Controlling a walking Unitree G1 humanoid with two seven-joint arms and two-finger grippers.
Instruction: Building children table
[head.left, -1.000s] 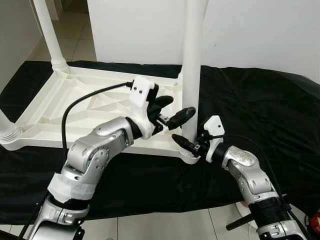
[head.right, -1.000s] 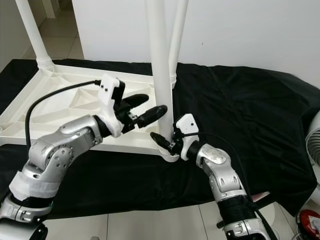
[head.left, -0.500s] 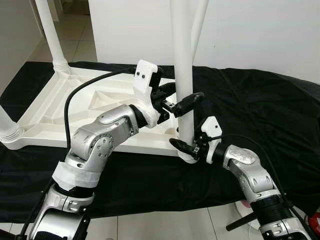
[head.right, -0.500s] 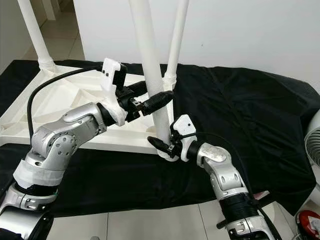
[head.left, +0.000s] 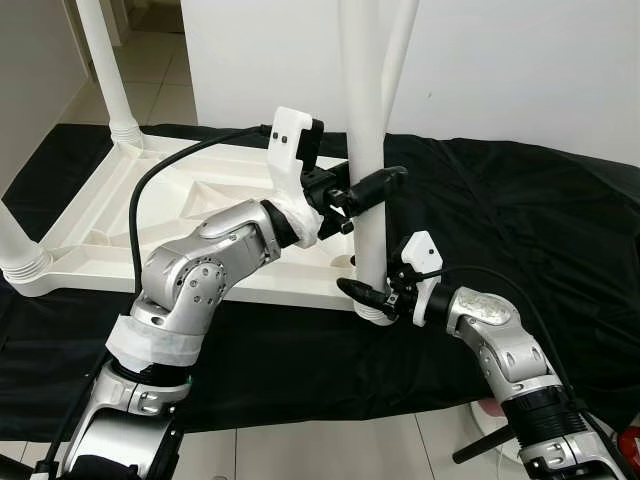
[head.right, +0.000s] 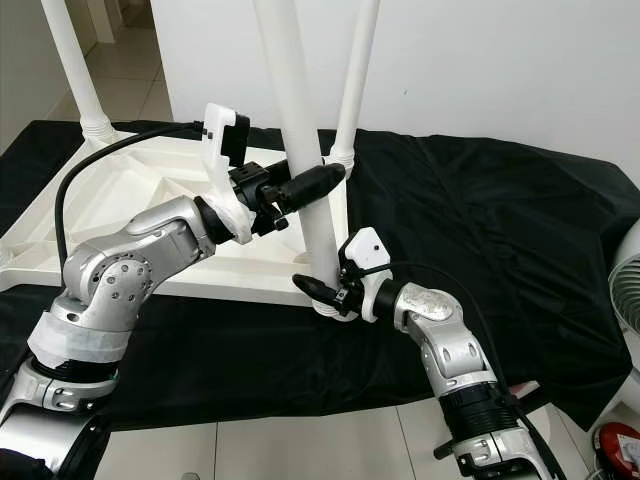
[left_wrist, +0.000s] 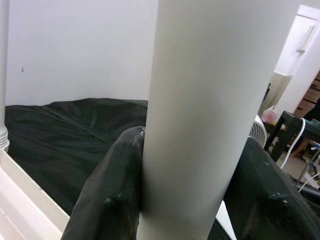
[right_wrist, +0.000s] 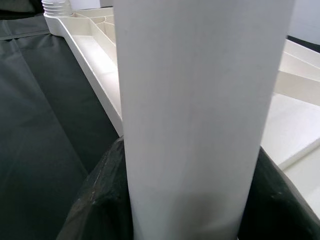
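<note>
The white children's table (head.left: 150, 215) lies upside down on a black cloth (head.left: 520, 220) that covers the surface in front of the robot, its ribbed underside facing up. Going left to right, one white leg (head.left: 20, 245) stands at the near left corner, another leg (head.left: 105, 70) rises from the far left corner, a third leg (head.left: 400, 50) stands at the far right corner, and the near right leg (head.left: 365, 120) leans to the left at its corner. A black cable (head.left: 170, 175) arcs from the left arm over the table's underside. A white wall (head.left: 520, 70) closes the scene behind; tiled floor (head.left: 150, 80) shows at the far left, and part of a white fan (head.right: 625, 260) at the right edge.

The left gripper (head.left: 362, 190) is clamped on the near right leg partway up, its black fingers (left_wrist: 112, 195) pressed against the tube on both sides. The right gripper (head.left: 370, 295) is closed around the same leg just above the socket, its fingers (right_wrist: 102, 200) touching the tube.

Compared with a second ago, the left gripper, then held open beside the leg and lower down, has risen and closed on it. The right gripper has stayed at the base. The leg now leans more to the left in the picture.
</note>
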